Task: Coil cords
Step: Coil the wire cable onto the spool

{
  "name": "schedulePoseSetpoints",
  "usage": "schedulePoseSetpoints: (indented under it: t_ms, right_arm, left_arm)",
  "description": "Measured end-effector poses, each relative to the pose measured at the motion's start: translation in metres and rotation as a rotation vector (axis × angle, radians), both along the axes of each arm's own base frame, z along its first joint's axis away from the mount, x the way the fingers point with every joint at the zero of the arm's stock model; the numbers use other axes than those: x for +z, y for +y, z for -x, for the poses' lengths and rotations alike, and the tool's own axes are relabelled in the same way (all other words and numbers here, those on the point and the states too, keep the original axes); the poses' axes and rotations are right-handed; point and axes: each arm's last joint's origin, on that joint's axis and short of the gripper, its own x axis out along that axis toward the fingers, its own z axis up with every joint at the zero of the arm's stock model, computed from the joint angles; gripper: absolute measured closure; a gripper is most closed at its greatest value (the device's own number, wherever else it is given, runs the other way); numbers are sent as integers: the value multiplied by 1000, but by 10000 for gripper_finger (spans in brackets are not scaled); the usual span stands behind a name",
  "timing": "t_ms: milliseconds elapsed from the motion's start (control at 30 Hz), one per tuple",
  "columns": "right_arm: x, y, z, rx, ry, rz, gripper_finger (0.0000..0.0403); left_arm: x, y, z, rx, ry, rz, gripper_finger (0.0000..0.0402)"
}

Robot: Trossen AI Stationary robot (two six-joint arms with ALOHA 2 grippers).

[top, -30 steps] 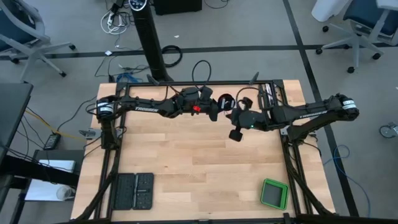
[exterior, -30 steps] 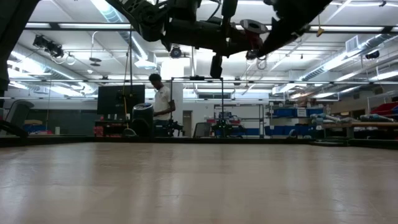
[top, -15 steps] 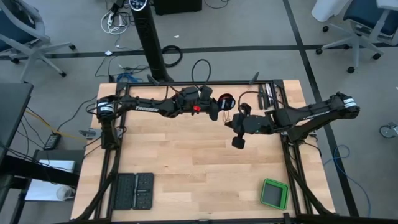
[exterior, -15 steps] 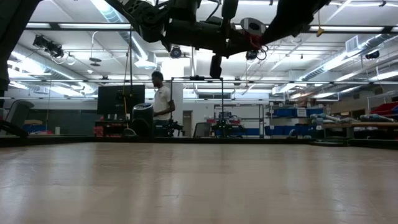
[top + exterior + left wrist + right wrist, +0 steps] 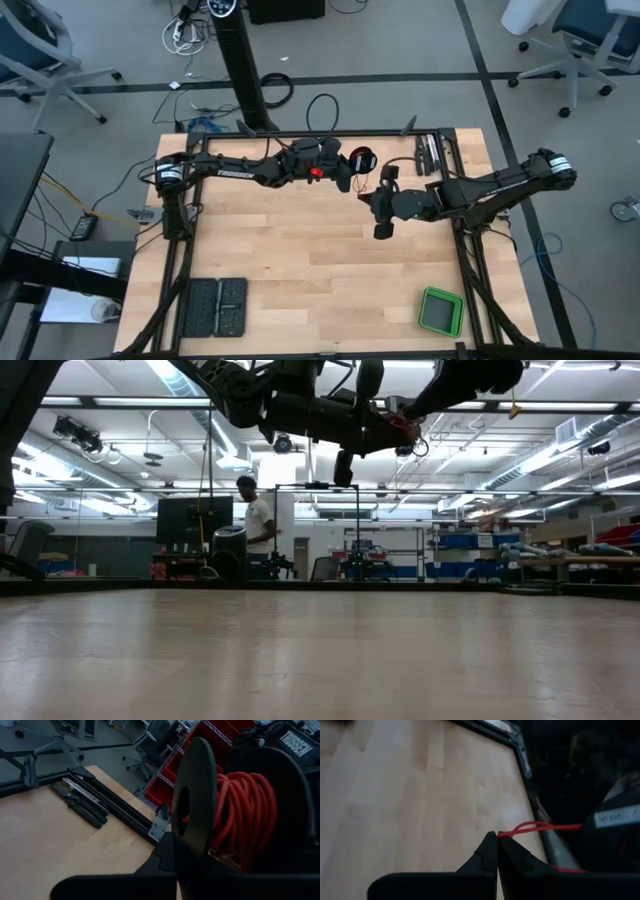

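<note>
- The thin red-orange cord [image 5: 243, 815] is wound in many turns on one black round-flanged spool [image 5: 192, 810], which the closed left pincer [image 5: 345, 180] holds above the back of the pale wooden counter [image 5: 300, 270]; only the left wrist view shows these windings close up.
- The right wrist view shows a loose strand of the cord pinched at the tips of the closed right pincer [image 5: 496, 839], running off in a small loop toward the black spool.
- The high view places the right pincer just beside the spool, both raised over the counter's back middle.
- The low view shows both arms high overhead and one person [image 5: 260, 540] standing in the room behind.
- On the counter the high view counts one green square tray [image 5: 441, 311] near the front right corner and two black flat ridged pads [image 5: 216, 306] side by side at the front left.
- The left wrist view shows hand tools [image 5: 82, 805] lying by the counter's edge rail.
</note>
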Motion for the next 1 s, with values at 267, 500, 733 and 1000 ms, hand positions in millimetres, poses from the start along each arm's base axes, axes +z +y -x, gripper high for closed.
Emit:
schedulePoseSetpoints:
  t_ms: [267, 500, 733, 1000]
  right_arm:
    - [0, -1, -2, 198, 158, 342, 402]
    - [-8, 13, -7, 466, 328, 688, 402]
    - [-9, 23, -3, 406, 274, 571, 402]
    - [-19, 21, 4, 278, 277, 288, 402]
  left_arm:
    - [0, 0, 0, -12, 0, 30, 401]
    - [-2, 5, 2, -7, 17, 40, 401]
    - [-3, 5, 2, -35, 29, 47, 401]
    - [-1, 4, 1, -62, 17, 12, 401]
